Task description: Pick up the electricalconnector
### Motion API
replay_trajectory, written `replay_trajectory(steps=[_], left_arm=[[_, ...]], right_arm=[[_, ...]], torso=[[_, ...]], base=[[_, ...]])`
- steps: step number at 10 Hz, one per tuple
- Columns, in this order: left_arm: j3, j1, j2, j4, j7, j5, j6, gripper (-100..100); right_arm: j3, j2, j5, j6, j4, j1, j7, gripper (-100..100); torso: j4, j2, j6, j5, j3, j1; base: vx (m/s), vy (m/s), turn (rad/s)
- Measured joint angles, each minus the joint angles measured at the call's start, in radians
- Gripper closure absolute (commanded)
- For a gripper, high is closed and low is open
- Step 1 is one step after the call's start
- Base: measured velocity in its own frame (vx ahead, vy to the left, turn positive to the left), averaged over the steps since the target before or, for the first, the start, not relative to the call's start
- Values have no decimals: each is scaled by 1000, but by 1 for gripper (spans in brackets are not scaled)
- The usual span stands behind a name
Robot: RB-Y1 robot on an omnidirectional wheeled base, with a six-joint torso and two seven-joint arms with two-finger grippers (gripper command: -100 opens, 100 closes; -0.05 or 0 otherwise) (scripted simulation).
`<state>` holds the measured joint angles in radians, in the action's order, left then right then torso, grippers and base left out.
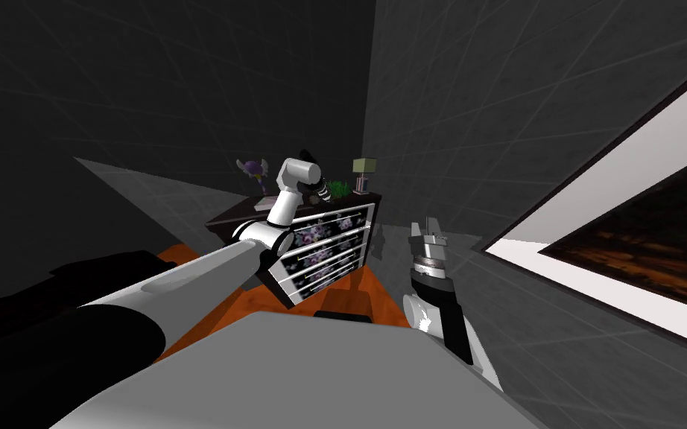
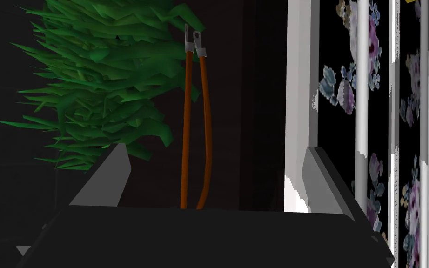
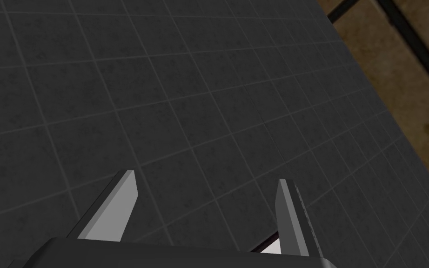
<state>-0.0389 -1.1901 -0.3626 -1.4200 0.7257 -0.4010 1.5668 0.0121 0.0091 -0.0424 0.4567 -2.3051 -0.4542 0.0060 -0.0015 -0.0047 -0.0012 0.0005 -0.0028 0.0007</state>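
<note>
Hovering at the top of a floral-fronted dresser [image 1: 327, 246], the left pincer [image 2: 214, 149] is spread wide. The electrical connector [image 2: 187, 116], two orange wires with silver tips, lies between its fingers, touching neither, beside a green plant [image 2: 102, 83]. The right pincer [image 3: 205, 177] is also spread.

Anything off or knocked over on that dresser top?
Nothing stands out. The orange-wired connector lies on the dresser top beside the green plant, between the open left pincer fingers. The dresser's slant is the camera's.

readable text: none | labels, brands, numbers, signs: none | drawer fronts [image 2: 344, 93]: floral print, no lettering
</note>
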Motion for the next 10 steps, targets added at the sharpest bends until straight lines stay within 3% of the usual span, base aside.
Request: replay_trajectory(steps=[10], left_arm=[[47,-144,-58,140,-61,-35,265,-100]], right_arm=[[0,0,0,0,0,0,0,0]], torso=[[0,-2,0,0,-1,-1]], base=[[74,-14,28]])
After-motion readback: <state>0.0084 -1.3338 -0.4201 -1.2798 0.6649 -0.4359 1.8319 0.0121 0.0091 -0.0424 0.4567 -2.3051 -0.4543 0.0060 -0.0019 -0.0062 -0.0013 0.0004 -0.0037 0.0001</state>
